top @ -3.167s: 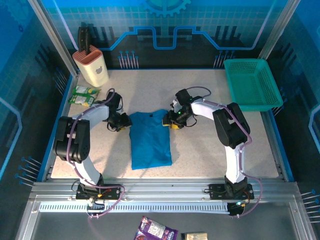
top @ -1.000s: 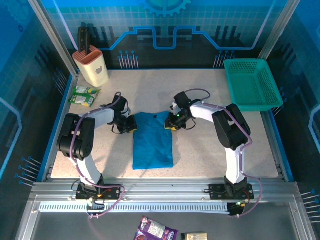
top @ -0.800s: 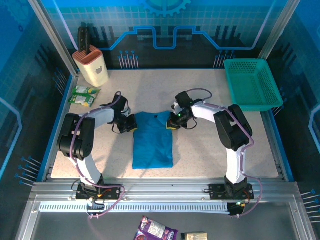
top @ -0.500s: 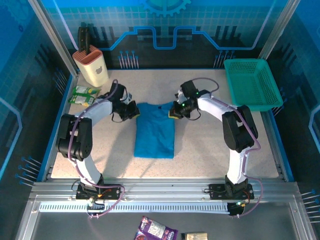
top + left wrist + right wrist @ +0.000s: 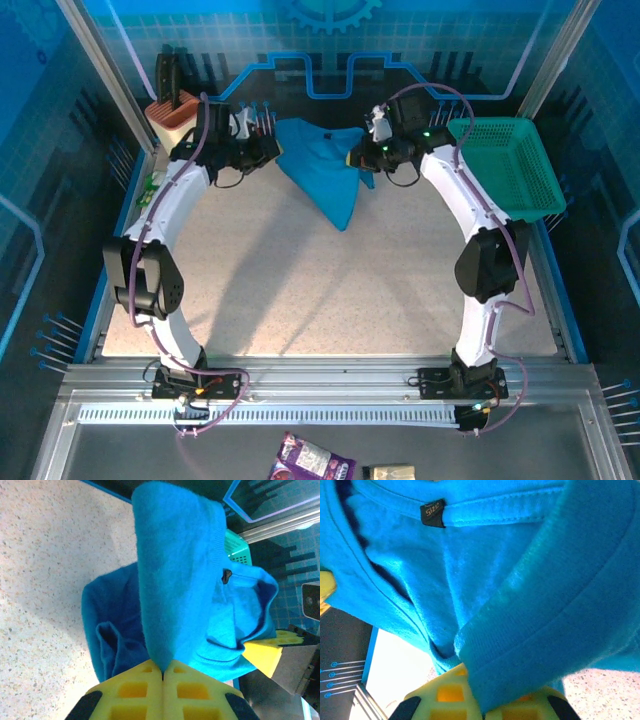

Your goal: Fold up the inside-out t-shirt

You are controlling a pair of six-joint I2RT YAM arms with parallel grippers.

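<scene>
From their bases at the near edge, both arms reach across the speckled table (image 5: 330, 290) to its far side. There the blue t-shirt (image 5: 322, 165) hangs off the surface, strung between the two grippers and sagging to a point below them. The left gripper (image 5: 268, 150) has its left end and the right gripper (image 5: 360, 156) its right end.

In the left wrist view the yellow fingers (image 5: 135, 690) are pressed together with a fold of cloth pinched in the seam between them. In the right wrist view the jaws are clamped on a hemmed edge, and beyond it lies the collar with a dark size label (image 5: 432, 512). Farther right, the green basket (image 5: 505, 165) stands apart from the shirt.
</scene>
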